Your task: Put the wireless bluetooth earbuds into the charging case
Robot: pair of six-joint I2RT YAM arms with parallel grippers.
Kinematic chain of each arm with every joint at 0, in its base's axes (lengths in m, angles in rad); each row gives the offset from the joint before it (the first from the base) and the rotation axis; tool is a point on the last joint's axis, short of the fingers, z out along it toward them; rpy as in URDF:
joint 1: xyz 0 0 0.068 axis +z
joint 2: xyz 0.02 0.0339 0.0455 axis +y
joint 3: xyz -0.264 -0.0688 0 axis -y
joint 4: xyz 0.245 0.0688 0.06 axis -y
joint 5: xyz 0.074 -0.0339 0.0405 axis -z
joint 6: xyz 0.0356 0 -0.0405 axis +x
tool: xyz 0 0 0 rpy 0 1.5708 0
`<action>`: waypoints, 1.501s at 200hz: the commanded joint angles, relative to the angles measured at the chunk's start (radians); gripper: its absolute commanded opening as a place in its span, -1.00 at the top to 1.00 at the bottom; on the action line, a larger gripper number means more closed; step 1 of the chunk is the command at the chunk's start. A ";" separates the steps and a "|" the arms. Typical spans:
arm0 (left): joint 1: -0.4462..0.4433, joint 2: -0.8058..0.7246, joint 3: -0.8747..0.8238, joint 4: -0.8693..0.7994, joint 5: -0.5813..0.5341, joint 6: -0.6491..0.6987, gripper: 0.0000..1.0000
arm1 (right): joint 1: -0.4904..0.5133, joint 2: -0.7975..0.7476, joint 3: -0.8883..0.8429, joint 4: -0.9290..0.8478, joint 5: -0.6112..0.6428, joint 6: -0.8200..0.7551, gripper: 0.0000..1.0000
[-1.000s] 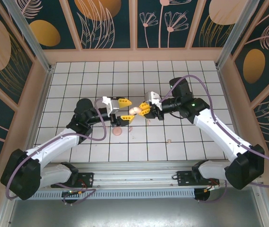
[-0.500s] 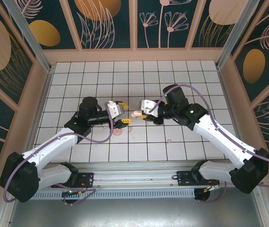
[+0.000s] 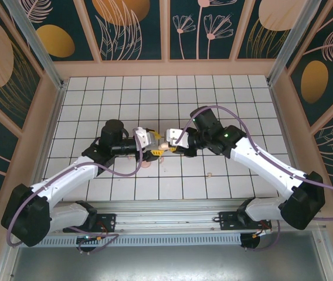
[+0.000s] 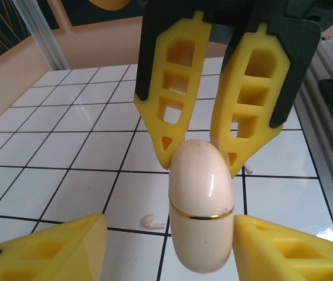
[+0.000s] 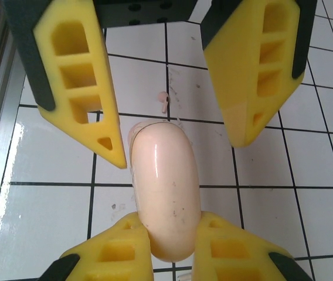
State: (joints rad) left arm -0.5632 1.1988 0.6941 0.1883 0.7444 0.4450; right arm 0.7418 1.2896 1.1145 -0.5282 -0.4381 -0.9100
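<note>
Yellow fingers (image 4: 43, 249) of the left gripper (image 4: 170, 240) sit nearest in its wrist view. They are spread apart on either side of the case (image 4: 201, 216), with a clear gap on one side and close in on the other, and they grip nothing. The pale pink case is shut, with a thin gold seam round it, and is held up above the table (image 4: 49, 158). Beyond it the right gripper (image 4: 199, 167) is clamped tight on the case's far end, pinching it between both fingers. On the white tiles below, one earbud (image 4: 152, 221) lies just left of the case. Another tiny pink piece (image 4: 248, 168) lies farther off, beside the right gripper's finger.
</note>
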 commanded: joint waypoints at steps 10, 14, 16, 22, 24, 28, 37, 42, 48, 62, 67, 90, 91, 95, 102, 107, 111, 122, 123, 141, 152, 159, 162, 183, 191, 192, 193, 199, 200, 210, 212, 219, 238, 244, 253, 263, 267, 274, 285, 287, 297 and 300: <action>-0.001 0.015 0.033 -0.021 0.032 0.018 -0.13 | 0.013 0.007 0.038 0.020 -0.026 -0.015 0.68; 0.000 0.017 0.033 -0.021 0.033 0.018 -0.12 | 0.013 0.007 0.036 0.022 -0.028 -0.016 0.69; -0.001 0.018 0.034 -0.022 0.032 0.018 -0.12 | 0.013 0.007 0.036 0.024 -0.028 -0.015 0.69; -0.001 0.019 0.035 -0.024 0.033 0.017 -0.10 | 0.014 0.006 0.036 0.026 -0.031 -0.015 0.69; -0.001 0.020 0.037 -0.025 0.033 0.018 -0.09 | 0.014 0.007 0.036 0.026 -0.032 -0.015 0.69; -0.001 0.019 0.037 -0.026 0.034 0.018 -0.08 | 0.014 0.007 0.036 0.029 -0.034 -0.015 0.69; -0.001 0.023 0.038 -0.028 0.033 0.017 -0.05 | 0.015 0.007 0.036 0.031 -0.036 -0.015 0.69; -0.001 0.024 0.038 -0.029 0.034 0.017 -0.03 | 0.017 0.007 0.036 0.032 -0.037 -0.015 0.69; -0.001 0.025 0.039 -0.030 0.035 0.017 -0.02 | 0.018 0.007 0.037 0.034 -0.037 -0.015 0.69; -0.001 0.027 0.039 -0.031 0.035 0.017 0.00 | 0.019 0.007 0.037 0.037 -0.037 -0.015 0.69; -0.001 0.028 0.039 -0.032 0.036 0.015 0.02 | 0.019 0.007 0.037 0.038 -0.037 -0.015 0.69; 0.000 0.028 0.043 -0.035 0.038 0.016 0.21 | 0.021 0.007 0.039 0.040 -0.035 -0.015 0.69; -0.001 0.028 0.043 -0.035 0.038 0.016 0.22 | 0.021 0.007 0.039 0.039 -0.034 -0.016 0.69; -0.001 0.028 0.044 -0.036 0.038 0.016 0.26 | 0.022 0.007 0.039 0.039 -0.034 -0.015 0.69; -0.001 0.028 0.043 -0.035 0.039 0.016 0.31 | 0.022 0.005 0.040 0.039 -0.032 -0.015 0.69; -0.001 0.027 0.044 -0.035 0.038 0.017 0.35 | 0.022 0.005 0.039 0.039 -0.031 -0.015 0.69; -0.001 0.027 0.043 -0.035 0.039 0.017 0.37 | 0.022 0.005 0.039 0.040 -0.031 -0.015 0.69; 0.000 0.025 0.043 -0.035 0.038 0.017 0.43 | 0.023 0.003 0.039 0.039 -0.030 -0.015 0.68; -0.001 0.024 0.043 -0.035 0.038 0.017 0.44 | 0.024 0.002 0.038 0.040 -0.030 -0.016 0.68; 0.000 0.019 0.044 -0.037 0.039 0.020 0.54 | 0.024 -0.001 0.032 0.047 -0.028 -0.010 0.62; -0.001 0.015 0.044 -0.034 0.037 0.021 0.56 | 0.024 -0.004 0.027 0.054 -0.025 -0.005 0.54; -0.001 0.013 0.043 -0.033 0.037 0.021 0.57 | 0.023 -0.007 0.023 0.061 -0.024 0.000 0.46; -0.001 0.012 0.042 -0.032 0.036 0.023 0.57 | 0.023 -0.008 0.021 0.064 -0.024 0.002 0.43; -0.001 0.008 0.036 -0.028 0.039 0.023 0.57 | 0.021 -0.022 0.001 0.098 -0.032 0.014 0.25; -0.001 0.007 0.035 -0.025 0.042 0.023 0.57 | 0.021 -0.027 -0.003 0.107 -0.039 0.019 0.22; -0.001 0.008 0.035 -0.024 0.042 0.023 0.57 | 0.021 -0.027 -0.004 0.107 -0.039 0.019 0.21; -0.001 0.008 0.035 -0.024 0.043 0.024 0.57 | 0.021 -0.027 -0.004 0.108 -0.040 0.020 0.21; -0.001 0.008 0.035 -0.024 0.044 0.023 0.57 | 0.021 -0.028 -0.005 0.112 -0.044 0.022 0.20; -0.001 0.008 0.035 -0.024 0.044 0.023 0.57 | 0.020 -0.028 -0.006 0.112 -0.045 0.023 0.20; 0.000 0.008 0.035 -0.025 0.045 0.023 0.57 | 0.018 -0.027 -0.005 0.115 -0.054 0.026 0.17; -0.001 0.008 0.034 -0.024 0.046 0.023 0.57 | 0.018 -0.028 -0.005 0.115 -0.054 0.028 0.17; -0.001 0.008 0.035 -0.024 0.046 0.023 0.57 | 0.017 -0.027 -0.005 0.117 -0.058 0.031 0.16; -0.001 0.008 0.035 -0.024 0.050 0.024 0.58 | 0.015 -0.027 -0.007 0.125 -0.054 0.034 0.17; 0.000 0.007 0.034 -0.025 0.051 0.024 0.58 | 0.012 -0.027 -0.007 0.130 -0.051 0.038 0.16; -0.001 0.005 0.033 -0.025 0.051 0.025 0.58 | 0.007 -0.029 -0.008 0.136 -0.046 0.040 0.16; -0.001 0.004 0.031 -0.024 0.052 0.024 0.58 | 0.000 -0.032 -0.010 0.146 -0.038 0.049 0.16; -0.001 0.004 0.030 -0.025 0.051 0.024 0.58 | -0.004 -0.033 -0.011 0.151 -0.036 0.054 0.17; -0.001 0.004 0.031 -0.026 0.051 0.024 0.58 | -0.011 -0.036 -0.012 0.159 -0.032 0.060 0.16; -0.001 0.002 0.030 -0.026 0.052 0.024 0.58 | -0.022 -0.041 -0.013 0.169 -0.031 0.066 0.17; -0.001 0.002 0.028 -0.026 0.052 0.024 0.58 | -0.024 -0.042 -0.013 0.170 -0.032 0.067 0.17; -0.001 0.002 0.028 -0.024 0.052 0.024 0.58 | -0.034 -0.045 -0.016 0.178 -0.037 0.075 0.17; 0.000 0.002 0.028 -0.024 0.053 0.024 0.58 | -0.036 -0.045 -0.017 0.181 -0.037 0.078 0.17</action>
State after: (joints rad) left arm -0.5629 1.2182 0.7090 0.1558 0.7727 0.4530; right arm 0.7361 1.2785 1.1091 -0.4141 -0.4740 -0.8646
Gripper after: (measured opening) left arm 0.212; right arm 0.417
